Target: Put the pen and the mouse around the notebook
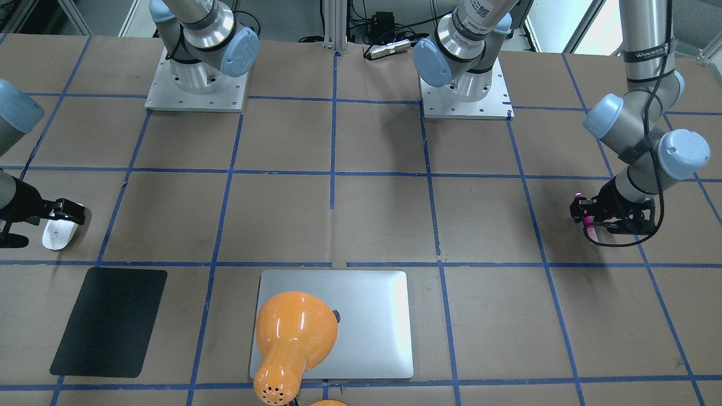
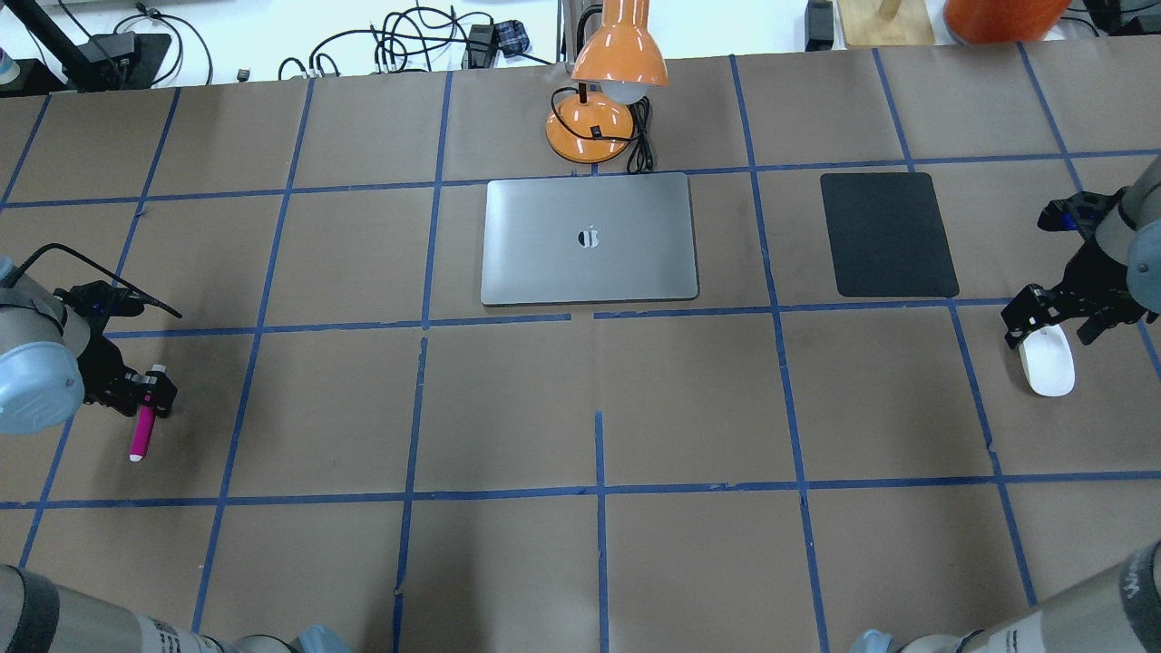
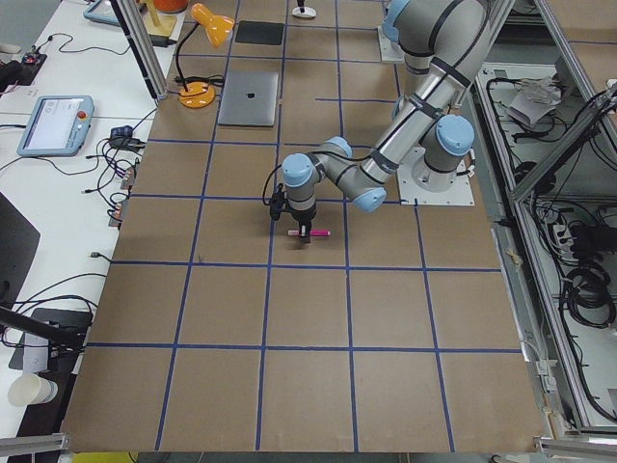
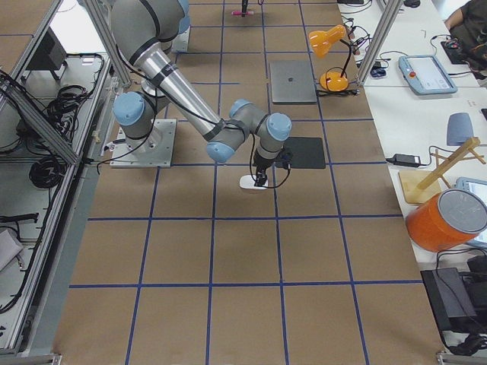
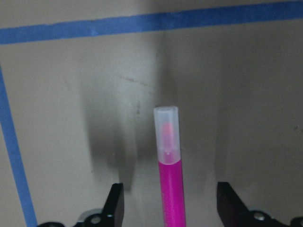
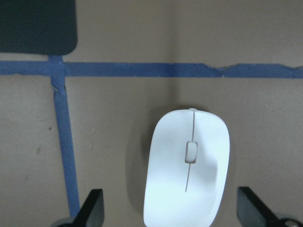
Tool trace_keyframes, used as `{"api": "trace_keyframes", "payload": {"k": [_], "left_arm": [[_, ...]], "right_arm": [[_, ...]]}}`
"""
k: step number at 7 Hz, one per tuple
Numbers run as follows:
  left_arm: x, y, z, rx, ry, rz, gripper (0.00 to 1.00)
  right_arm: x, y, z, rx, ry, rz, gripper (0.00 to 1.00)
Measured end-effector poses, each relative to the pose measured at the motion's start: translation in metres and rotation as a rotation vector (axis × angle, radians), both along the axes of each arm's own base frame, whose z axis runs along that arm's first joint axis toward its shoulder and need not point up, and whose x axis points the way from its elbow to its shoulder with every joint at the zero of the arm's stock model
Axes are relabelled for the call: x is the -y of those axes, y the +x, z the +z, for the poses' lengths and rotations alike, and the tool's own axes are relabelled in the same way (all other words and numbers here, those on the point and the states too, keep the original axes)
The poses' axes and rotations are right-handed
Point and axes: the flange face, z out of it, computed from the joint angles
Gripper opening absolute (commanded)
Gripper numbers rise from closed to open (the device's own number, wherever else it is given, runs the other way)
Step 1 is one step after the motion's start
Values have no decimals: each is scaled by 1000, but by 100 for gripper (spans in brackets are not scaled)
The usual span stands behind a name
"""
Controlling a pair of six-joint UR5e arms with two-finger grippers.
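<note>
**Both grippers over their objects.** The left gripper (image 5: 171, 196) is hovering over the pen (image 5: 169, 161) with its jaws spread wide. Both fingers (image 5: 115, 201) are standing clear of the barrel and gripping nothing. The pen is lying on the table (image 2: 580, 408) at the robot's far left, well apart from the notebook (image 2: 590, 240). Its lower end is being cut off by the wrist view's edge. The right gripper (image 6: 171, 203), likewise spread and empty, is straddling the mouse (image 6: 187, 165). The mouse is resting at the far right, near the black mat (image 2: 887, 234), and its rear is running out of frame. In the front-facing view an orange lamp (image 1: 293, 332) is covering part of the notebook.
</note>
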Motion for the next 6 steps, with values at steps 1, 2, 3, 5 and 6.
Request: {"api": "trace_keyframes", "payload": {"k": [1,2,3,5,6], "left_arm": [[0,0,0,0,-3,2,0],[1,-2,1,0,-5,3,0],[1,-5,3,0,-6,4,0],[3,-10,7,-6,-16,11,0],[4,-12,8,-10,-21,13,0]], "right_arm": [[1,-2,-10,-3,14,0,100],[1,-3,-16,-4,21,0,100],[1,-4,-19,-8,30,3,75],[1,-5,-22,-19,44,6,20],[2,-6,-21,-21,42,3,9]]}}
